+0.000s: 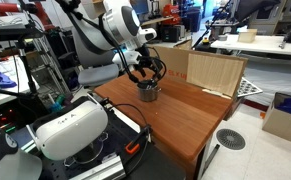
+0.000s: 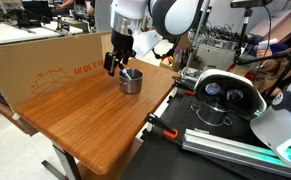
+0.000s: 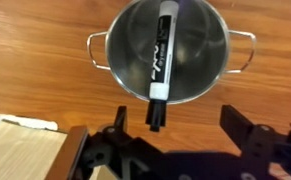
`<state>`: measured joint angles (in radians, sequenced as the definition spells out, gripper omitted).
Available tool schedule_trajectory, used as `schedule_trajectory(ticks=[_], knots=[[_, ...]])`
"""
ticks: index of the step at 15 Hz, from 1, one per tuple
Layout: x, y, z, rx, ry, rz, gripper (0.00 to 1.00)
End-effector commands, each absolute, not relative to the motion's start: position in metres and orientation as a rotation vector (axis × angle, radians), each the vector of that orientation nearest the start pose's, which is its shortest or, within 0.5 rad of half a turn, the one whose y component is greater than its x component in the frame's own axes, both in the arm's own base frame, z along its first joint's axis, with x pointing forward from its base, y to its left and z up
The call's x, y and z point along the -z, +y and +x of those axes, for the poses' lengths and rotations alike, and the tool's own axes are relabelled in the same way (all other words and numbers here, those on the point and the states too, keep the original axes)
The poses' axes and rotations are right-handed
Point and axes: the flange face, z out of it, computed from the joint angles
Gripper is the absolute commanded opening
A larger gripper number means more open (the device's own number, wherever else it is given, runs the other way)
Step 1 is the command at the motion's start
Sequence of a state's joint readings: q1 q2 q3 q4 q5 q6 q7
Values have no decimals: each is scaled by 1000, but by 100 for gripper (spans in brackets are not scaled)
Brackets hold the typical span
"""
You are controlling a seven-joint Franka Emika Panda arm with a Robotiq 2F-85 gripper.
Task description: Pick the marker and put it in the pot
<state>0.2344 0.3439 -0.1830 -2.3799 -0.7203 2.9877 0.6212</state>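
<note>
Above pot [image 3: 200, 60] | marker [image 3: 163, 60] inside, dark end overhanging near rim | tool [image 3: 177, 135] spread wide, touching neither

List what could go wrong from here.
1. The marker lies slanted in the pot, its dark end jutting over the rim; a bump could flip it out.
2. The open tool hangs close above that end, so a sideways move might snag it or shove the pot.

Glossy white arm [image 2: 175, 15], black fingers [image 3: 237, 126]
</note>
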Motion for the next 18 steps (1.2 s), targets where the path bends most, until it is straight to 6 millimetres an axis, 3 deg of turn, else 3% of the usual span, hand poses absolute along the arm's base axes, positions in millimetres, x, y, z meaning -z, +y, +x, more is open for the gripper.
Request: schedule_trajectory(ticks=[1,12,18], knots=[[-214,75,504,538,-245,-3222,100],[-286,102,459,631,-292,-3116,100],[-313,120,440,450,-316,-3100,100]])
